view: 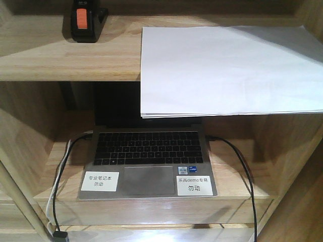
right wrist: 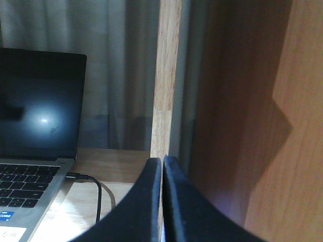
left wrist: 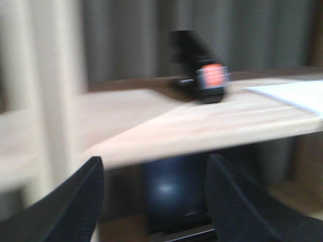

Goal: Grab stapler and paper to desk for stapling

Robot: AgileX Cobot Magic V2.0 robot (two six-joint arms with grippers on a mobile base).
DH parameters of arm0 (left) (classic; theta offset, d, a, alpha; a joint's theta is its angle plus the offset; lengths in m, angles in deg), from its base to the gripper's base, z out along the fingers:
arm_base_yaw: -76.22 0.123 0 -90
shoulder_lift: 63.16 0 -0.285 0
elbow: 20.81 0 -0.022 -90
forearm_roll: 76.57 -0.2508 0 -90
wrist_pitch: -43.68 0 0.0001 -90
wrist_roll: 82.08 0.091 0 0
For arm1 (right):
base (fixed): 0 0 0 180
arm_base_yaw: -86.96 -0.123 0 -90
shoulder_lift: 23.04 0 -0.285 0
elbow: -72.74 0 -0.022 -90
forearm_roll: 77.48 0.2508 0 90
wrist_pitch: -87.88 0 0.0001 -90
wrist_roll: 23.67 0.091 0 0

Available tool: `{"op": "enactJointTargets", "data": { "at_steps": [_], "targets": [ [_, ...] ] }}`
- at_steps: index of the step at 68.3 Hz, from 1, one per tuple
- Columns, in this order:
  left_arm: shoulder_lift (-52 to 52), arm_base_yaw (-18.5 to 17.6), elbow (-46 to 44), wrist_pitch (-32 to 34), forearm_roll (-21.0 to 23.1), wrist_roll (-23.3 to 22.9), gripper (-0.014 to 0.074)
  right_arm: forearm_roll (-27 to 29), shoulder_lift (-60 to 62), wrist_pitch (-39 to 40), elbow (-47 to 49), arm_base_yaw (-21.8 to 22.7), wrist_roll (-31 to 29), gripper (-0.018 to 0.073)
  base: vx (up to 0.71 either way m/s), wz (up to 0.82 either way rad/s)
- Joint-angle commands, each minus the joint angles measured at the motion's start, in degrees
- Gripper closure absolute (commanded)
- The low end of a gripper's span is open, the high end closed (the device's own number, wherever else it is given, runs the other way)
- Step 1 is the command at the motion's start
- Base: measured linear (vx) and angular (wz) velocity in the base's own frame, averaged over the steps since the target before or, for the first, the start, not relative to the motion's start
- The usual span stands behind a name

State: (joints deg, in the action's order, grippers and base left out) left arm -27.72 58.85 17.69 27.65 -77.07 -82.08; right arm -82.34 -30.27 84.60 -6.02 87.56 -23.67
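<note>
The black stapler with its orange-red patch stands at the back left of the upper shelf. The white paper lies to its right and overhangs the shelf's front edge. In the blurred left wrist view the stapler is ahead on the shelf board and the paper shows at the right edge. My left gripper is open, below the shelf edge, apart from the stapler. My right gripper is shut with nothing in it, in front of a wooden upright. The desk is out of view.
An open laptop with two white labels sits on the lower shelf, with black cables plugged in on both sides. Wooden side panels close in the shelf bay at the right. Grey curtain hangs behind the shelf unit.
</note>
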Motion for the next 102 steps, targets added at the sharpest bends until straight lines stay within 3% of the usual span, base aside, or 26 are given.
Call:
{"op": "enactJointTargets", "data": {
  "at_steps": [1, 23, 49, 57, 79, 102],
  "targets": [
    [5.47, -2.49, -4.88, 6.2, 0.08, 0.0, 0.0167, -0.43, 0.59, 4.07, -0.27, 0.01, -0.32, 0.0569, 0.0, 0.0],
    [26.92, -4.32, -25.76, 3.31, 0.01, 0.0, 0.0167, -0.43, 0.59, 4.07, -0.27, 0.01, -0.32, 0.0569, 0.0, 0.0],
    [50.96, -4.32, -56.08, -14.68, 0.06, 0.0, 0.0167, -0.43, 0.59, 4.07, -0.27, 0.01, -0.32, 0.0569, 0.0, 0.0],
    [55.93, -4.32, -62.49, -19.13, 0.06, -1.89, 0.0167, -0.43, 0.59, 4.07, -0.27, 0.01, -0.32, 0.0569, 0.0, 0.0],
    [62.81, -4.32, -70.92, -23.67, 0.06, -5.01, 0.0167, -0.43, 0.59, 4.07, -0.27, 0.01, -0.32, 0.0569, 0.0, 0.0],
    [65.45, -4.32, -71.23, -26.33, 0.0, -6.44, 0.0167, -0.43, 0.59, 4.07, -0.27, 0.01, -0.32, 0.0569, 0.0, 0.0]
  ]
}}
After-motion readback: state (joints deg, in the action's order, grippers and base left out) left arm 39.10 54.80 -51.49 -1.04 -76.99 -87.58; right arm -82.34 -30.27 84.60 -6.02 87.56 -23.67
